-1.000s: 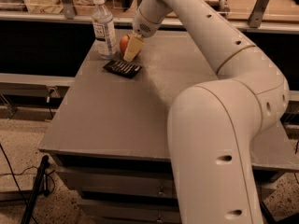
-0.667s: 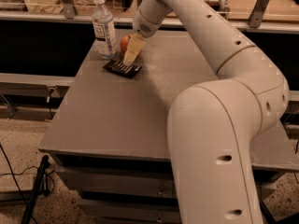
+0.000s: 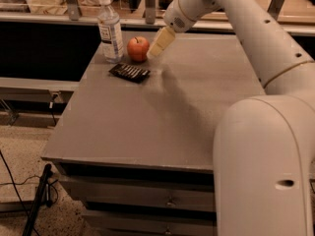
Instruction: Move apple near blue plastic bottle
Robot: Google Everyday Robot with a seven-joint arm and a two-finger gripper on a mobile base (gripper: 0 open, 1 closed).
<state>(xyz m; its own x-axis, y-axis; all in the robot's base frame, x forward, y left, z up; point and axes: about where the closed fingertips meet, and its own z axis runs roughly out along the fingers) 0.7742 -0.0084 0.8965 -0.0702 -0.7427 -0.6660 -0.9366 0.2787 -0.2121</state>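
Note:
The red-orange apple (image 3: 138, 48) stands on the grey table (image 3: 197, 107) at the back left, just right of the clear bottle with a white cap and pale label (image 3: 110, 29). A small gap separates apple and bottle. My gripper (image 3: 158, 44) hangs just right of the apple, pale fingers pointing down-left at it, slightly above the tabletop. It holds nothing and the apple rests free on the table.
A flat dark ridged packet (image 3: 129, 72) lies on the table just in front of the apple and bottle. My white arm (image 3: 256, 38) crosses the table's right side. A railing and shelves run behind the table's far edge.
My gripper has drawn back to the right and up from the apple, which it covered before. The apple now shows whole beside the bottle.

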